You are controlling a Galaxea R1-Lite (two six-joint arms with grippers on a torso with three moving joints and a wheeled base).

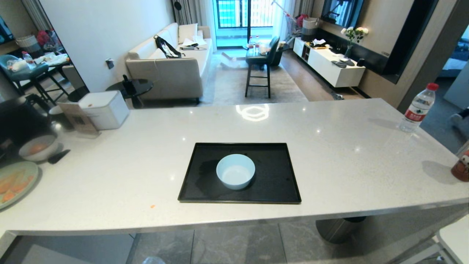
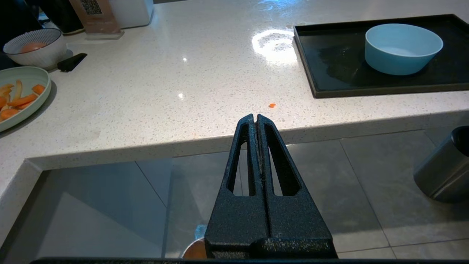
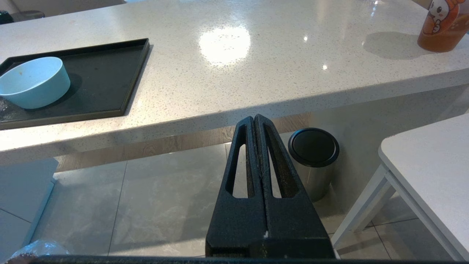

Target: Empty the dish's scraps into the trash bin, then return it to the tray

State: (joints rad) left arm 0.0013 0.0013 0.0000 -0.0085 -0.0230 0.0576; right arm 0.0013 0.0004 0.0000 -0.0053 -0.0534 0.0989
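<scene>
I have both arms raised, in front of the counter's near edge and out of the head view. The left gripper (image 2: 255, 116) has its 2 fingers pressed flat together along their whole length, with no gap and nothing between them. It hangs over the floor tiles, its tips just short of the counter (image 2: 154, 91) edge, touching nothing. The right gripper (image 3: 254, 118) is the same: 2 fingers closed tight against each other, empty, held over the floor in front of the counter lip.

The dish (image 1: 235, 171) stands upright on the tray (image 1: 278, 187), near its middle. From my head camera its inside looks bare and pale, with no scraps in it; the right wrist view shows only a few tiny specks on its inner wall. The tray lies flat on the counter, close to the near edge.

1 small orange crumb (image 2: 272, 105) lies on the counter to the left of the tray, near the edge. Farther left sit a pale-green plate (image 2: 34, 75) with carrot pieces (image 2: 20, 101) and a greyish-white bowl (image 2: 34, 47). A brushed-steel bin (image 3: 313, 161) with a black top stands on the floor under the counter, near my right gripper. At the bottom edge of the left wrist view I can see a sliver of something coppery-brown, too little to tell what it is.
</scene>
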